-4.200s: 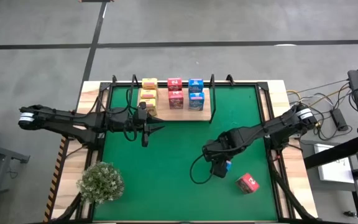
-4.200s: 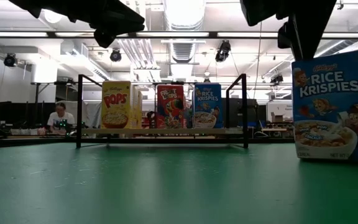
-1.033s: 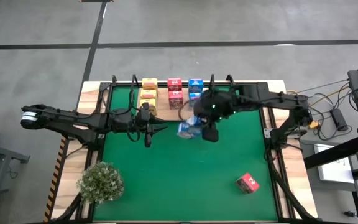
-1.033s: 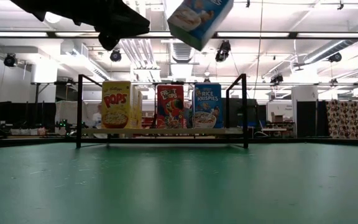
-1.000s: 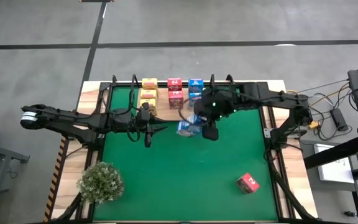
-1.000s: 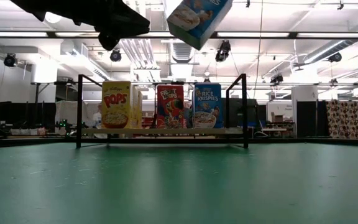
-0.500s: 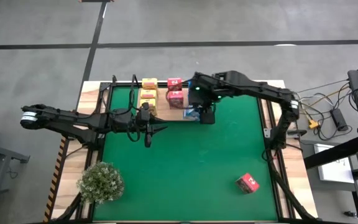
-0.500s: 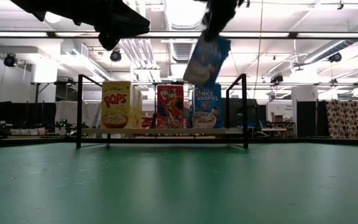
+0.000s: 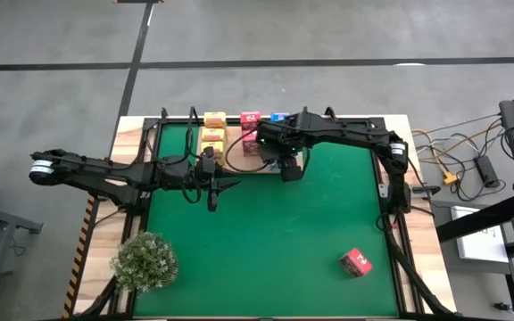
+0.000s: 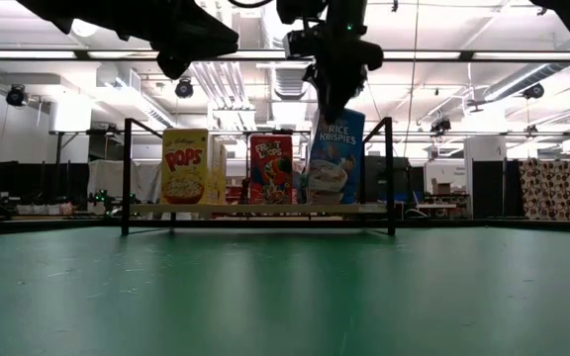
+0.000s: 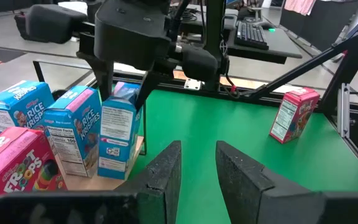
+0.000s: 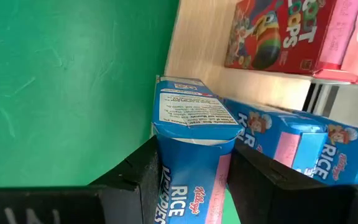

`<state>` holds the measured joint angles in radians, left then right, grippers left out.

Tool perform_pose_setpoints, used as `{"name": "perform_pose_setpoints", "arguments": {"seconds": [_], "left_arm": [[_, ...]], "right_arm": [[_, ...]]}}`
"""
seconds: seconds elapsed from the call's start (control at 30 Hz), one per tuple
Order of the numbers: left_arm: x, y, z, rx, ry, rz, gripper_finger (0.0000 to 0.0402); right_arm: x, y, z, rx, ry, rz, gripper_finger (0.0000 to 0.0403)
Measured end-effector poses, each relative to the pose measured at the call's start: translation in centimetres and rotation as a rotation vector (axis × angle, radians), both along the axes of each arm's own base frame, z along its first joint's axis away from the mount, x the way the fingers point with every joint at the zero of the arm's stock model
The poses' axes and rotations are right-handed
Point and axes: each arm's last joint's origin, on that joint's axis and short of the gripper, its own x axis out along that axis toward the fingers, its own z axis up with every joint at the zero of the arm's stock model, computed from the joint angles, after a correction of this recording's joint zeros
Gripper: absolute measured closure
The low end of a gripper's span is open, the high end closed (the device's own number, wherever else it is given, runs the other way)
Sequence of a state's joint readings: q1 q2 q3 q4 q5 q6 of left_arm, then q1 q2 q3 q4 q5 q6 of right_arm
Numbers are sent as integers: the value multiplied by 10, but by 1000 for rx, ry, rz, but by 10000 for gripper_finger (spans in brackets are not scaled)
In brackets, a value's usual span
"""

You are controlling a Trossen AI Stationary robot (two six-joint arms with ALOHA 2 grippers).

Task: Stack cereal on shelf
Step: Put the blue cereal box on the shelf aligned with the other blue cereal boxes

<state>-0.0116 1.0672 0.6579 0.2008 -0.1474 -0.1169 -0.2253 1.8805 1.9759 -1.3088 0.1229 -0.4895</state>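
My right gripper (image 10: 336, 104) is shut on a blue cereal carton (image 10: 335, 158) at the near edge of the shelf (image 9: 239, 166), right of the red cartons. The carton's bottom is at the board's level; whether it touches, I cannot tell. On the shelf stand yellow (image 9: 212, 135), red (image 9: 251, 129) and blue (image 11: 73, 127) cereal cartons. Another red carton (image 9: 355, 262) sits on the green mat at the near right. My left gripper (image 9: 210, 194) hovers open over the mat, left of the shelf's near edge, with nothing between its fingers. My right gripper pinches the blue carton between its two fingers near its top end (image 11: 124, 101), one finger (image 11: 104, 81) on each of two opposite faces. The fingers come from above, slanting down. The carton hangs below them nearly upright, its bottom (image 11: 114, 169) at the shelf's near edge.
A bushy pale green plant (image 9: 145, 260) stands at the mat's near left corner. The shelf's black wire frame (image 10: 390, 173) rises at both ends of the board. Open green mat (image 9: 266, 241) lies between the shelf and the near edge.
My right gripper has carried the blue carton down and toward the table's far edge, from high over the mat to the shelf's near edge, rolling as it went. The carton has turned from steeply tilted to nearly upright.
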Motion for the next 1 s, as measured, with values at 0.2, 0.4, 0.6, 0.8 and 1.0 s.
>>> {"name": "perform_pose_setpoints", "arguments": {"seconds": [0.2,0.4,0.6,0.8,1.0], "left_arm": [[0,0,0,0,0,0,318],[0,0,0,0,0,0,318],[0,0,0,0,0,0,318],[1,0,-1,0,6,0,318],[1,0,-1,0,5,0,318]], "right_arm": [[0,-5,-1,-18,-2,-20,257],[-1,-9,-2,-9,-5,-60,257],[-1,-10,-5,4,0,-66,257],[-1,-10,-17,11,26,-72,257],[1,-10,-21,8,12,-76,257]]}}
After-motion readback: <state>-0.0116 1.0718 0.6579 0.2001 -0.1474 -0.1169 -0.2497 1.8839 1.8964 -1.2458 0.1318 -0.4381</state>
